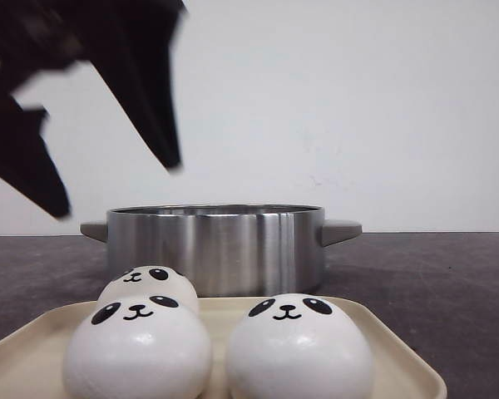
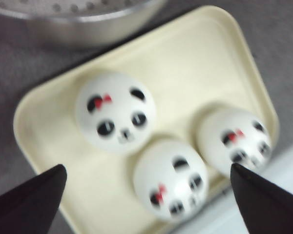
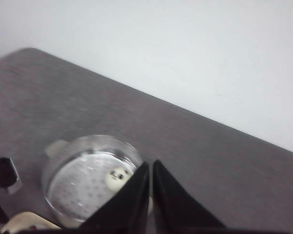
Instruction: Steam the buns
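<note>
Three white panda buns point(image 1: 137, 345) point(image 1: 299, 345) point(image 1: 148, 283) sit on a cream tray point(image 1: 224, 312) in front of a steel steamer pot point(image 1: 216, 245). My left gripper point(image 1: 119, 189) hangs open in the air above the tray's left side, holding nothing. Its wrist view looks down on the buns point(image 2: 115, 111) point(image 2: 170, 178) point(image 2: 234, 136), with the left gripper point(image 2: 147, 168) spread wide over the tray point(image 2: 195, 63). My right gripper point(image 3: 151, 162) is shut and empty, high above the pot point(image 3: 88, 185). One bun point(image 3: 118, 176) lies on the pot's perforated floor.
The pot point(image 2: 73, 19) has a handle on each side and stands just behind the tray on a dark grey table point(image 1: 449, 283). A white wall rises behind the table. A corner of the tray point(image 3: 24, 222) shows in the right wrist view.
</note>
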Available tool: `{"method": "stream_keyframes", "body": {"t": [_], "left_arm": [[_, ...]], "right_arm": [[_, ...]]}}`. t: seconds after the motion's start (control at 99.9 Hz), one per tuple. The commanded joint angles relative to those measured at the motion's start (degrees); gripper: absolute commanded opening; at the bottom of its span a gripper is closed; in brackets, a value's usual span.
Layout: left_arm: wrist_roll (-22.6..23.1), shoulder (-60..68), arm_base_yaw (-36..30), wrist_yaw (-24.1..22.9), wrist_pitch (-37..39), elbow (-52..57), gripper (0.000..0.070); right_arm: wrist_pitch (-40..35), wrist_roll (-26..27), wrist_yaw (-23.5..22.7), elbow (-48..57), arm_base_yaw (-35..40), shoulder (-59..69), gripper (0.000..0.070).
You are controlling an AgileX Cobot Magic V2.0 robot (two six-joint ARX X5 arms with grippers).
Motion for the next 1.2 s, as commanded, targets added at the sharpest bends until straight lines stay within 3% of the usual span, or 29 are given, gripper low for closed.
{"method": "stream_keyframes", "body": {"t": [0.0,0.25,0.34,0.591,0.851,1.021,1.091,1.191], "left_arm": [[-1.7,2.8,-0.6,-0.5,2.5,1.0,0.0700],[-4.9,10.8,-0.4,-3.4,6.6,1.0,0.0700],[-5.2,12.9,-0.4,-3.4,6.2,1.0,0.0700],[-5.2,15.8,-0.4,-3.6,6.0,1.0,0.0700],[-4.2,15.9,-0.4,-8.9,8.4,1.0,0.0700],[-3.2,16.5,-0.3,-9.1,8.7,1.0,0.0700],[-3.2,16.7,-0.3,-9.0,8.9,1.0,0.0559],[-3.2,16.8,-0.3,-8.7,9.1,1.0,0.0291]], "right_arm": [[-1.6,4.8,2.7,1.0,2.2,-0.6,0.0005],[-11.3,13.9,8.4,1.0,6.8,-2.8,0.0005],[-11.7,15.8,9.2,0.2,8.0,-3.8,0.0006],[-11.7,18.0,10.8,-2.2,9.9,-4.9,0.0005],[-11.7,18.9,10.8,-3.3,10.0,-4.7,0.0005],[-11.7,19.1,10.9,-3.9,10.1,-4.5,0.0005],[-11.7,19.2,11.2,-4.1,10.1,-4.5,0.0005],[-11.7,19.5,11.8,-4.8,10.1,-4.5,0.0005]]}}
